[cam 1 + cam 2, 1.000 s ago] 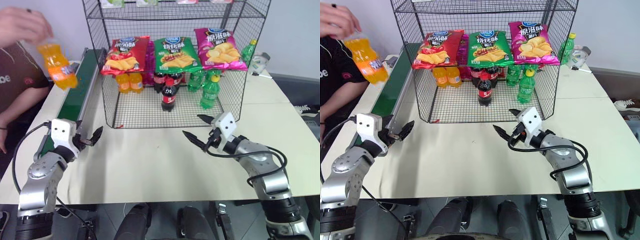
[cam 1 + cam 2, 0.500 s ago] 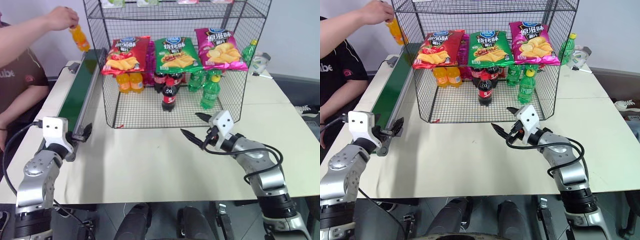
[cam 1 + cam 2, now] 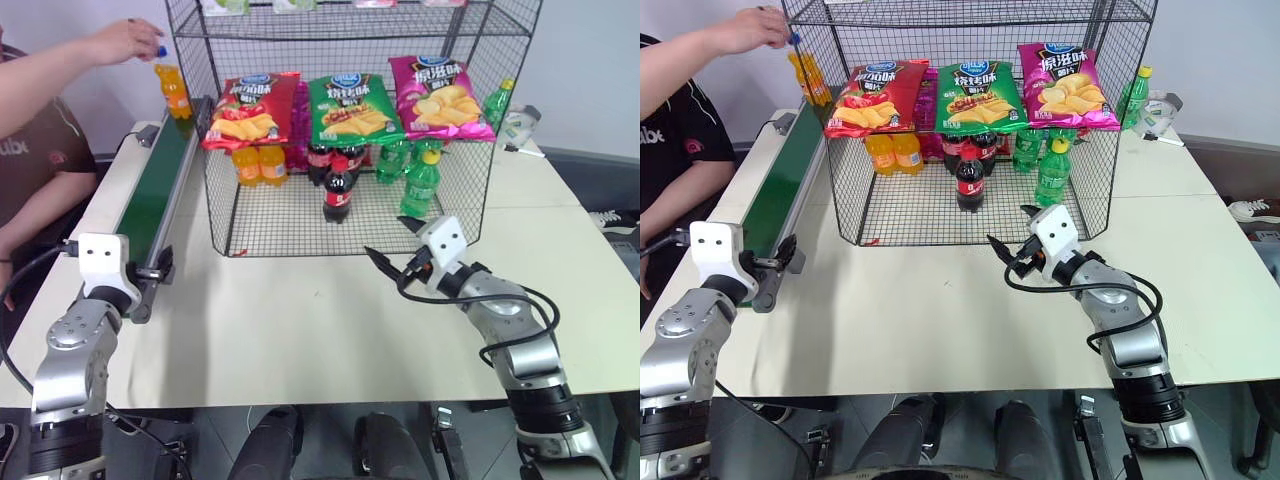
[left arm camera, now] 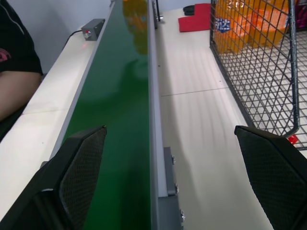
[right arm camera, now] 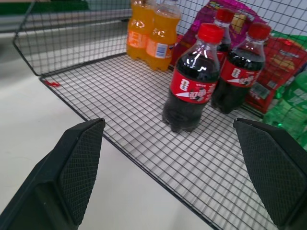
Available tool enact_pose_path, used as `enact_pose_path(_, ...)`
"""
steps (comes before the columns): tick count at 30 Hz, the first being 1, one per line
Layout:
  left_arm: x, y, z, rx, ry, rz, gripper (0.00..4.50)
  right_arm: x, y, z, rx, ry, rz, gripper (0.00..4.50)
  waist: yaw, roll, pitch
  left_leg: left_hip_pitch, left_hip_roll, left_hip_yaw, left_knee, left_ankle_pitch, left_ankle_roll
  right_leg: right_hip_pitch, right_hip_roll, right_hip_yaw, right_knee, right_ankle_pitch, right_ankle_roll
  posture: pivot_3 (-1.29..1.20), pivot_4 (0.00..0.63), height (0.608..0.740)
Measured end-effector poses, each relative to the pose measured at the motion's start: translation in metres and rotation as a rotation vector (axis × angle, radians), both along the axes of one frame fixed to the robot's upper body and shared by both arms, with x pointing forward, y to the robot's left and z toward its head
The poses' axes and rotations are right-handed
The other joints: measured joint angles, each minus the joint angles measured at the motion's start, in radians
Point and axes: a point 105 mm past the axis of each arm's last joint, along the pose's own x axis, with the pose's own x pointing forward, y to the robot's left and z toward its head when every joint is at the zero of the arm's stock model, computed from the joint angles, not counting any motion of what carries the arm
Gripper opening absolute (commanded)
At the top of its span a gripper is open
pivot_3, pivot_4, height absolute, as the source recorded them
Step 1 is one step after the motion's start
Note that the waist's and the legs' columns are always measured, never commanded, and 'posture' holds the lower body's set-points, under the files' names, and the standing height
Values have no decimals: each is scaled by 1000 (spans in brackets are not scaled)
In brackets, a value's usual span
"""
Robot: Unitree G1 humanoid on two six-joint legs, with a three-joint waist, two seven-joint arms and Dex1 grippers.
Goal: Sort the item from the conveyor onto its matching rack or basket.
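Note:
The item, a small orange soda bottle (image 3: 175, 90) with a blue cap, stands upright at the far end of the conveyor (image 3: 155, 195), with a person's hand (image 3: 125, 40) on its cap. To the conveyor's right rises the black wire rack (image 3: 215, 190). My left gripper (image 3: 160, 270) is open at the conveyor's near end, and its fingers straddle the belt's right rail (image 4: 153, 120). My right gripper (image 3: 392, 245) is open and empty, just in front of the rack's open side and pointing at a cola bottle (image 5: 194, 84).
The rack's floor holds orange soda bottles (image 3: 258, 165), cola bottles (image 3: 337, 190) and green bottles (image 3: 420, 185). Red, green and pink crisp bags (image 3: 345, 105) hang above them. A person (image 3: 30, 150) sits left of the conveyor. A green bottle (image 3: 497, 105) stands behind the rack.
The person carried the orange bottle from in the air left of the belt to the conveyor's far end and stood it there. My left gripper swung left onto the conveyor's near end.

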Motion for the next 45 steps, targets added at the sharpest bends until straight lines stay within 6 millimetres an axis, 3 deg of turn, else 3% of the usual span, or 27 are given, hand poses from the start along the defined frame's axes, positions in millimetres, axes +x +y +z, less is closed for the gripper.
enact_pose_path(10,0,13,1,83,-13,85,4462,5,3,3,33,0,-6,4500,0,0,0,0,0,0,0,0,0,0,0,0,0,0,0,0,150,740)
enact_pose_path(16,-2,15,3,21,-35,81,4462,2,7,-4,49,65,47,4500,-1,0,0,0,0,0,0,0,0,0,0,0,0,0,0,0,150,740)
enact_pose_path(45,4,9,11,-33,-78,65,4462,1,10,-6,50,75,59,4500,-1,0,0,0,0,0,0,0,0,0,0,0,0,0,1,0,150,740)
